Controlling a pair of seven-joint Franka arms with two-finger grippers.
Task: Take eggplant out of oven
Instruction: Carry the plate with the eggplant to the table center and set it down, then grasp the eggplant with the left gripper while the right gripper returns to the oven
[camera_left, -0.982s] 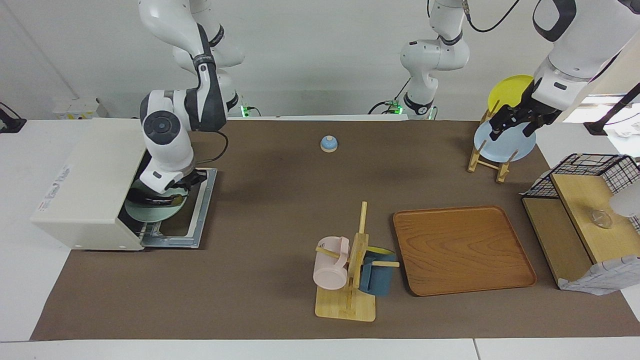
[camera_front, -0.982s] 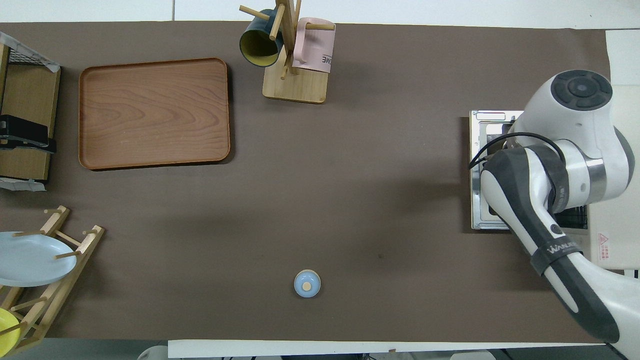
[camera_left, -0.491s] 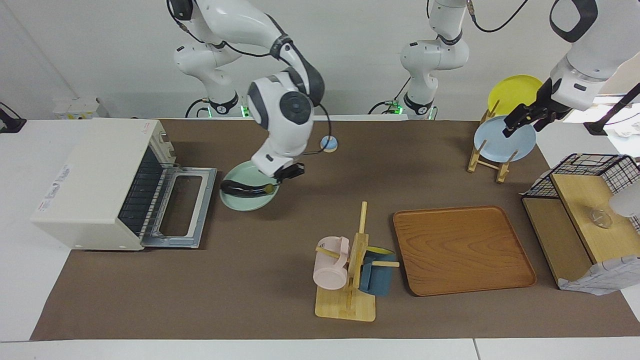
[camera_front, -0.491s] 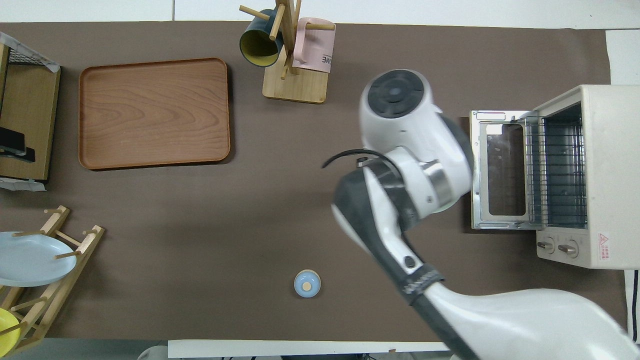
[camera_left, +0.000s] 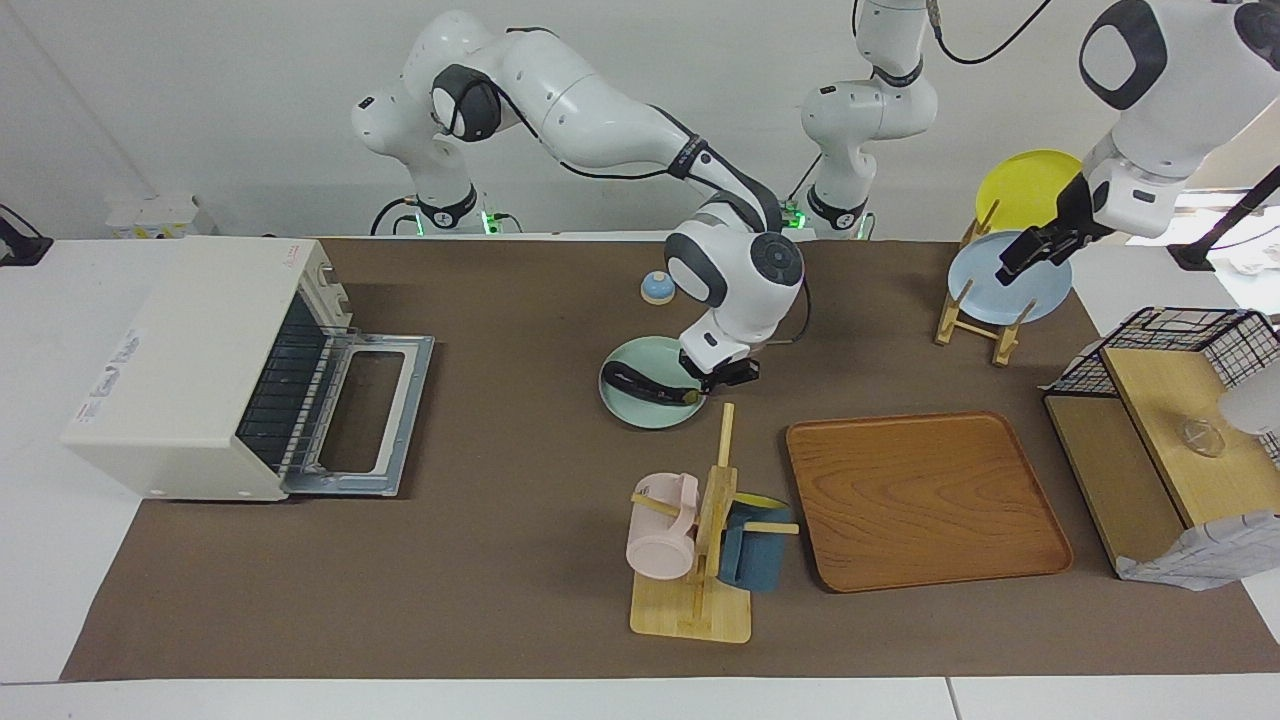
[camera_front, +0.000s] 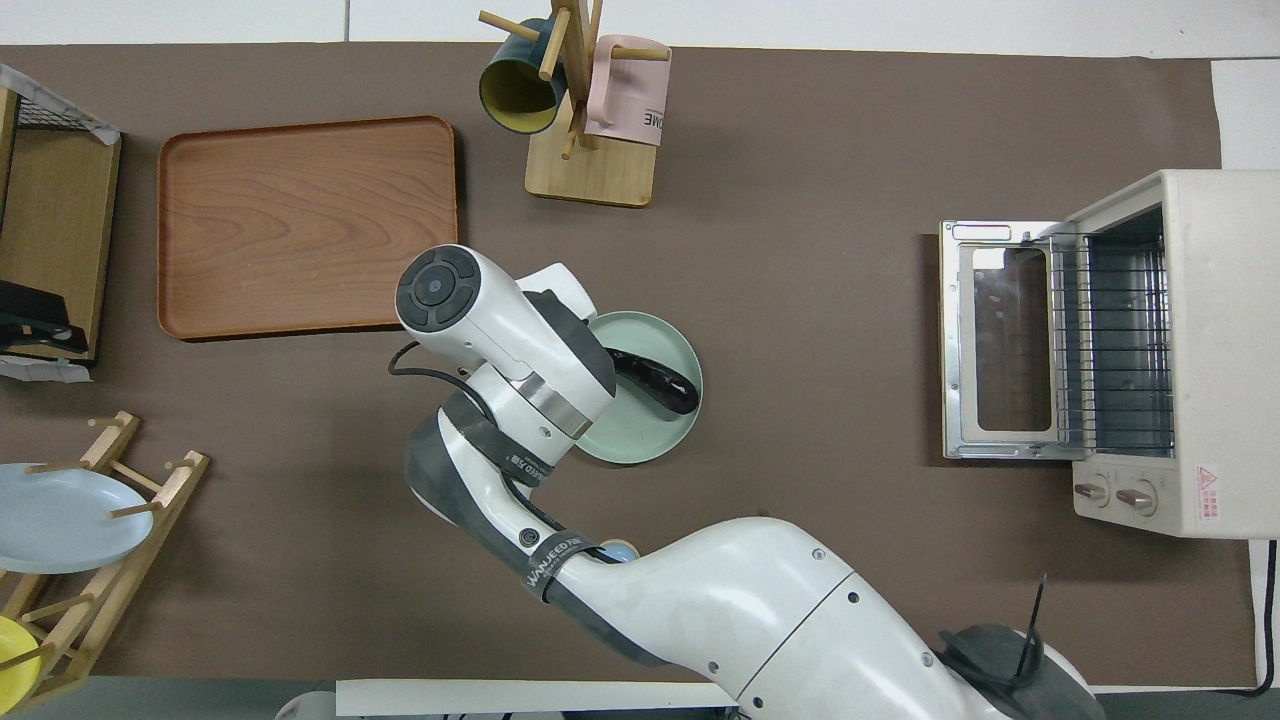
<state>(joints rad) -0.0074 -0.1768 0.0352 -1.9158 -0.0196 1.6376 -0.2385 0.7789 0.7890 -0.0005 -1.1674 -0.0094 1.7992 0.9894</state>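
The right gripper's (camera_left: 722, 377) jaws are seen closed on the rim of a pale green plate (camera_left: 640, 408), low over the middle of the counter (camera_left: 500, 600). The eggplant (camera_left: 652, 389) is found lying across that plate, just beside the jaws, well apart from the oven (camera_left: 200, 365), whose door (camera_left: 370, 415) is folded down open. A mug tree (camera_left: 705, 520) stands near the jaws. The left gripper (camera_left: 1030, 245) is positioned over a blue plate (camera_left: 1010, 290) in the dish rack (camera_left: 975, 320); whether its jaws are parted cannot be told.

Eggplant (camera_left: 655, 390) on plate (camera_left: 630, 405), mid-table.
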